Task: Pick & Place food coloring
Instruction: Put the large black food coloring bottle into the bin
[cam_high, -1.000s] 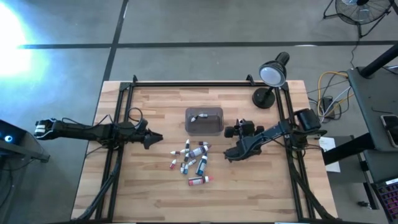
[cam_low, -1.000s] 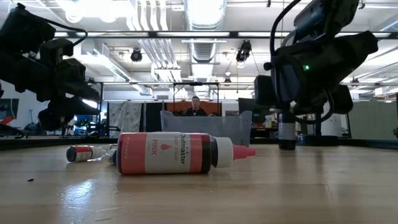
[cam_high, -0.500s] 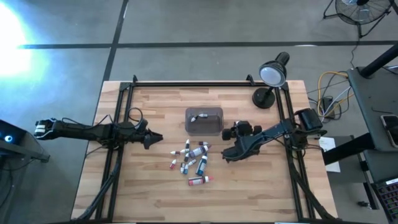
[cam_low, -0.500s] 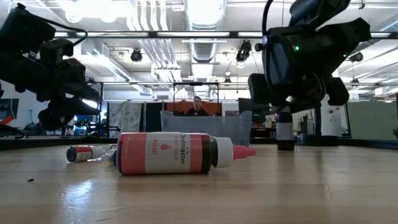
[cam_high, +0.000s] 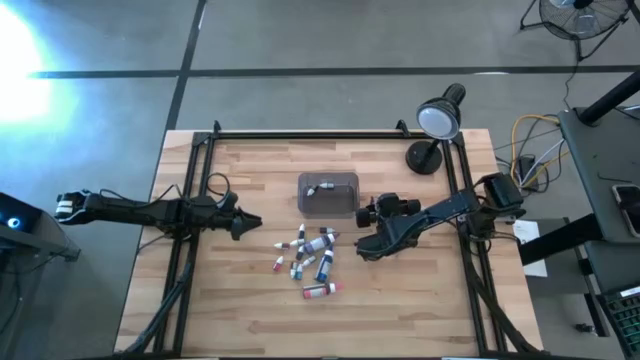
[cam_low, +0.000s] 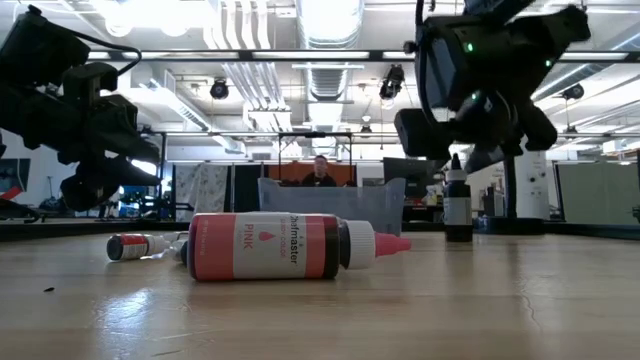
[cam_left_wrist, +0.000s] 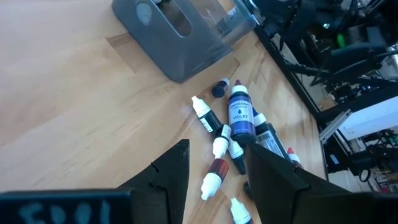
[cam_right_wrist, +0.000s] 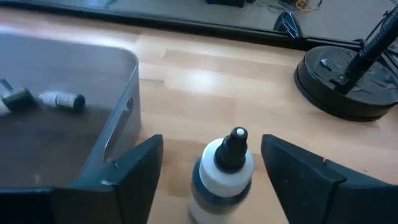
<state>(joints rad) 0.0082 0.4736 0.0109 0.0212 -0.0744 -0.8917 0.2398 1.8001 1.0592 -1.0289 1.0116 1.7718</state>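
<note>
One bottle (cam_right_wrist: 222, 172): you've stood it upright, 3 o'clock of tray (cam_high: 328, 194).
Right gripper (cam_right_wrist: 211, 180): jaws apart, straddling it.
Left gripper (cam_high: 252, 222): jaws apart, empty.

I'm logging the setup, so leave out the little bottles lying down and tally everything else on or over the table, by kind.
Clear grey tray: 1
Desk lamp: 1
Upright dropper bottle: 1
Robot arms: 2 (left arm, right arm)
Total: 5

overhead, table-level, two wrist close-ups
</note>
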